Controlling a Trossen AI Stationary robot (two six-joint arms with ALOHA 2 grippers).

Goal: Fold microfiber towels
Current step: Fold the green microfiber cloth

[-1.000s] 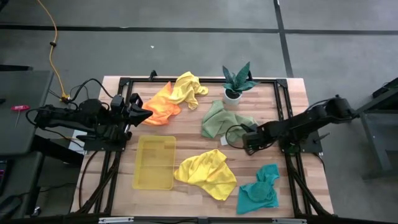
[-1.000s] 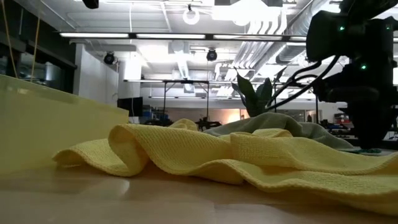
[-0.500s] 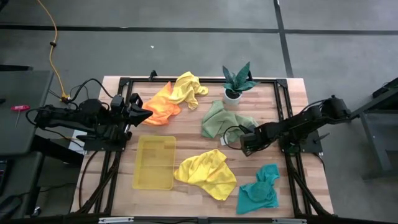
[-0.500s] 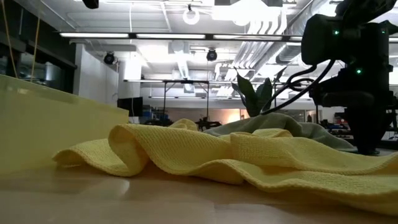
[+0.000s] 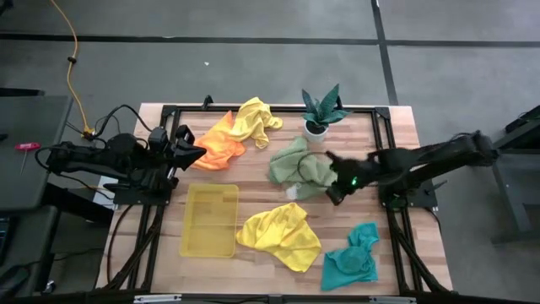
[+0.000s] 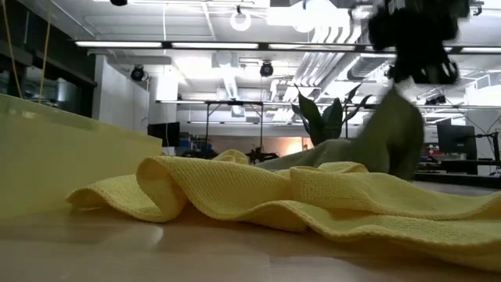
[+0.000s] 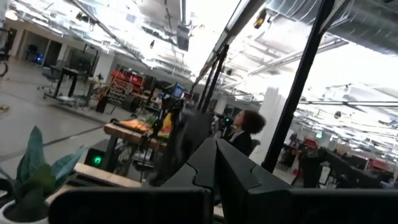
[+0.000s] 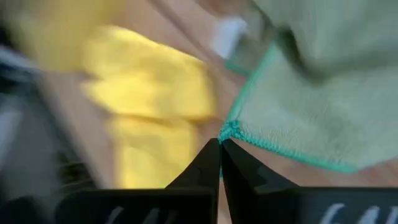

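The olive-green towel (image 5: 291, 165) lies mid-table, its right part drawn up; my right gripper (image 5: 332, 184) is shut on its corner. In the low view this towel (image 6: 391, 137) rises in a peak under that gripper (image 6: 415, 35). A yellow towel (image 5: 280, 236) lies crumpled at the near middle and a teal towel (image 5: 351, 262) at the near right. An orange towel (image 5: 218, 145) and a second yellow towel (image 5: 257, 122) lie at the far side. My left gripper (image 5: 194, 154) hovers shut beside the orange towel, touching nothing. My right gripper pinches the olive-green towel's corner (image 8: 231, 132), where the teal-stitched edges meet, between its two fingertips (image 8: 211, 158). The fingers come from the table's right side. The corner is lifted clear, and the rest of the towel trails down to the table.
A translucent yellow tray (image 5: 209, 221) sits at the near left. A small potted plant (image 5: 321, 111) stands at the far edge, just behind the olive-green towel. Black frame rails (image 5: 384, 148) run along the table's sides. A person shows in the room beyond in the left wrist view.
My right gripper has shut on the olive-green towel's right corner and risen with it. That corner has come up off the table into a peak, while the towel's left part stays lying where it was.
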